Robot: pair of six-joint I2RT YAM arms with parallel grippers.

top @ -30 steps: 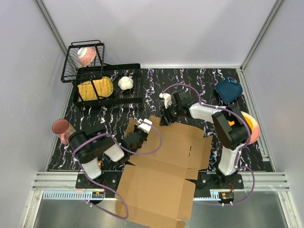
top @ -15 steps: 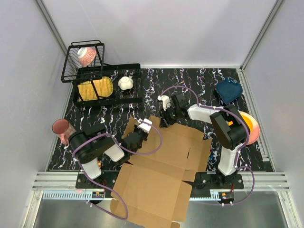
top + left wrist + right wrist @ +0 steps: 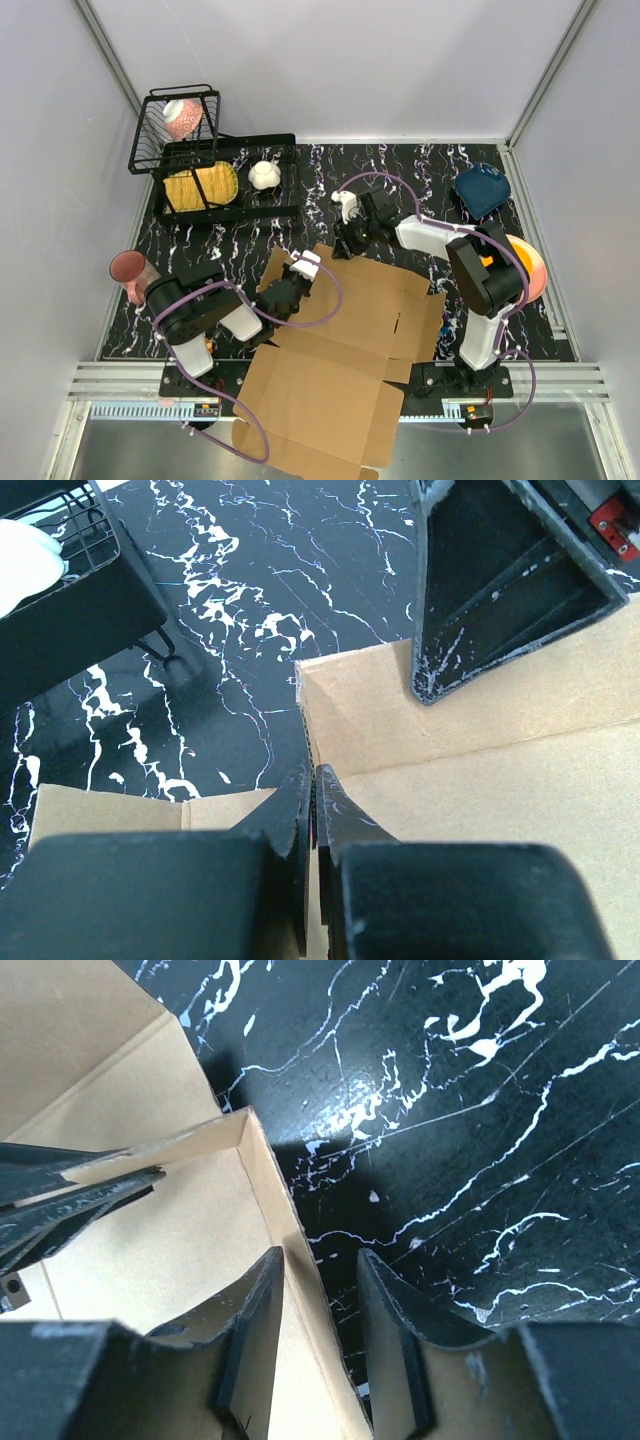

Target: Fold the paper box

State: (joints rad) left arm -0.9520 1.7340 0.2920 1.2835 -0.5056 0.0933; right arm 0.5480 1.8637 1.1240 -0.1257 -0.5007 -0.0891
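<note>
Paper box [image 3: 350, 300] edge pinched in left gripper [image 3: 312, 780]; right gripper [image 3: 320, 1260], narrowly parted, straddles wall.

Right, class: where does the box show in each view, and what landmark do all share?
Top: box, lower centre, overhanging the near edge of the table.
Left wrist: box, lower right half.
Right wrist: box, left half.
Shared: the black marbled table.

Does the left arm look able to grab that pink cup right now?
Probably not yet: the left gripper is shut on the paper box. The pink cup itself stands unblocked near that arm.
</note>
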